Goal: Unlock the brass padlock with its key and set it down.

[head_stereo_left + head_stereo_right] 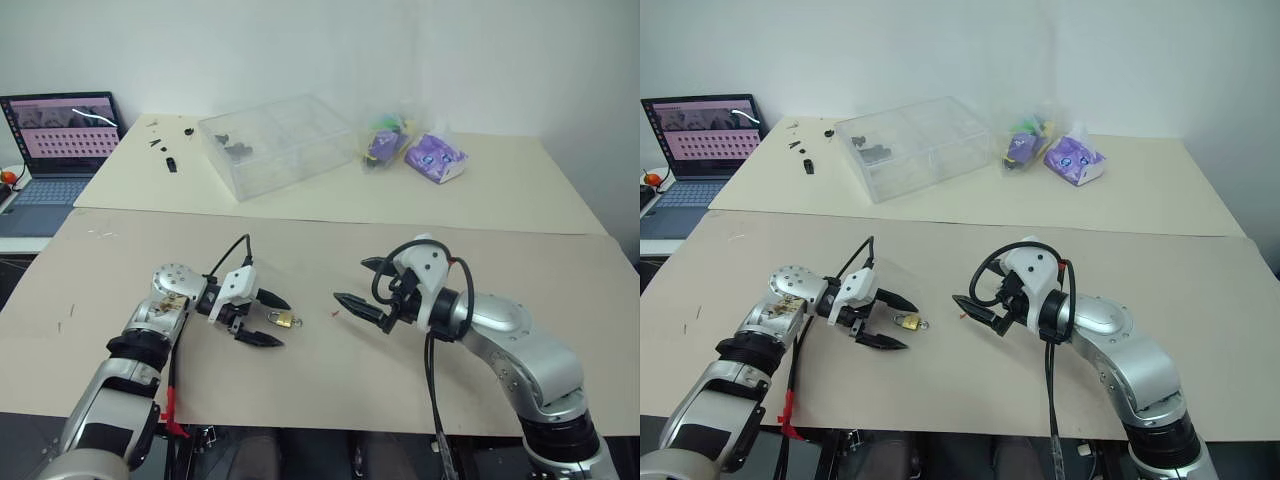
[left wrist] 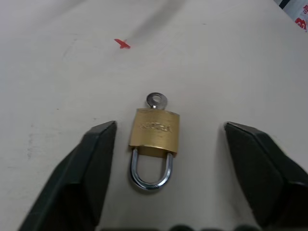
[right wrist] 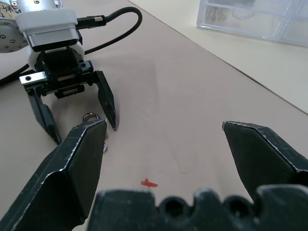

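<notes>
A: ok so head views first. The brass padlock (image 1: 284, 320) is seen lying flat on the tan table (image 1: 330, 390), right between the two black fingers of the left gripper (image 1: 272, 320). Nothing is being squeezed: the fingers are spread apart, one on each side, with clear gaps to the lock.

B: yep, and the right gripper (image 1: 363, 286) is seen across from it, fingers spread wide too, nothing held between them. A small red speck (image 1: 335, 313) is spotted on the table between the two grippers, nearer the right one's lower fingertip. Further back, well past both sets of fingers, a clear plastic box (image 1: 275, 143), a laptop (image 1: 55, 140) and some purple packets (image 1: 436, 158) can be made out.

A: left wrist view now. The padlock is framed between the two fingertips (image 2: 94, 159), nearer the left one, touching neither. Its silvery shackle (image 2: 150, 172) is pointed back toward the wrist and looks seated in the body. A key head (image 2: 156, 100) is seen sticking out of the far end, away from the fingers. The red speck sits well beyond it.

B: right wrist view: its own fingers are shown released and empty, with the red speck on the table between them. Beyond them the left gripper is seen tips-down, and the shackle loop peeks out just beside its nearer finger.
</notes>
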Tool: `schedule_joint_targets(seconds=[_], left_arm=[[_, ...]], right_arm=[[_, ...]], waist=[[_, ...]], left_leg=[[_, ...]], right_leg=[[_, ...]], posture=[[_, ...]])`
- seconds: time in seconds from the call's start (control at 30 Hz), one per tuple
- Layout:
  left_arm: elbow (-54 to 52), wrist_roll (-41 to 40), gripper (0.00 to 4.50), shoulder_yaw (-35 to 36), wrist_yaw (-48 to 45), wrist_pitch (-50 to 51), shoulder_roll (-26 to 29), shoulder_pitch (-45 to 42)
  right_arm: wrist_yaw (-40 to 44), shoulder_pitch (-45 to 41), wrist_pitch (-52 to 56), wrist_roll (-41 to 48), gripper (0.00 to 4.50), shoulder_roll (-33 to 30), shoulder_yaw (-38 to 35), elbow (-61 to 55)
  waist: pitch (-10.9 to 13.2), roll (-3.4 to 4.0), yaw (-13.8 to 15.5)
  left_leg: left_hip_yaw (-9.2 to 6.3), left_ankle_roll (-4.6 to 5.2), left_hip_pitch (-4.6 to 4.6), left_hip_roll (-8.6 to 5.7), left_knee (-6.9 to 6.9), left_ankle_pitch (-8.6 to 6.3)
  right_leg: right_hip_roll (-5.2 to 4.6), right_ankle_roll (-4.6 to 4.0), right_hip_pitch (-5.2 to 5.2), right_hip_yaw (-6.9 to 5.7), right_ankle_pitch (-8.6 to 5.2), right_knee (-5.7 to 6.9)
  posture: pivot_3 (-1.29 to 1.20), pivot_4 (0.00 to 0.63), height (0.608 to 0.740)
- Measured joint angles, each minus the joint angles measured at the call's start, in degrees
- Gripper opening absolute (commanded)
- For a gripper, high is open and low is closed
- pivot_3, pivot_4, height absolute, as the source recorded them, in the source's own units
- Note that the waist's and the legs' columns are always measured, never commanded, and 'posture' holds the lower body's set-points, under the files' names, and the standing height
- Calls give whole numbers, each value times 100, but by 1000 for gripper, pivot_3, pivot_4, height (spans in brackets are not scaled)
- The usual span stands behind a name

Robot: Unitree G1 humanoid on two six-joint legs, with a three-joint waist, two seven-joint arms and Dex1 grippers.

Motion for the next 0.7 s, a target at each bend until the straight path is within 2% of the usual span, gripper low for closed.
schedule_joint_targets(seconds=[0.13, 0.47, 0.57, 0.7], left_arm=[[174, 109, 890, 4, 77, -110, -53, -136], [214, 113, 836, 16, 74, -178, -70, -144], [72, 123, 836, 18, 167, -159, -51, -105], [-382, 97, 836, 43, 200, 236, 183, -120]], right_arm=[[-39, 14, 0, 2, 4500, -2, -6, -4], [-69, 13, -1, -2, 4500, -61, -128, -3], [-149, -29, -108, -467, 4500, -395, 221, 41], [-181, 55, -830, -1492, 4500, -1059, 817, 125]], waist=[[0, 0, -13], [0, 0, -10], [0, 0, -8], [1, -1, -27]], left_leg=[[0, 0, -3, 0, 0, 0], [0, 0, -4, 0, 0, 0], [0, 0, -7, -1, 0, 0], [1, 1, -36, -1, 0, 0]], right_leg=[[0, 0, -1, 0, 0, -3], [0, 0, -1, 1, 0, -4], [-2, -1, -4, 0, 0, -4], [0, 0, -34, 1, 0, -1]], posture=[[0, 150, 740], [0, 150, 740], [0, 150, 740], [0, 150, 740]])
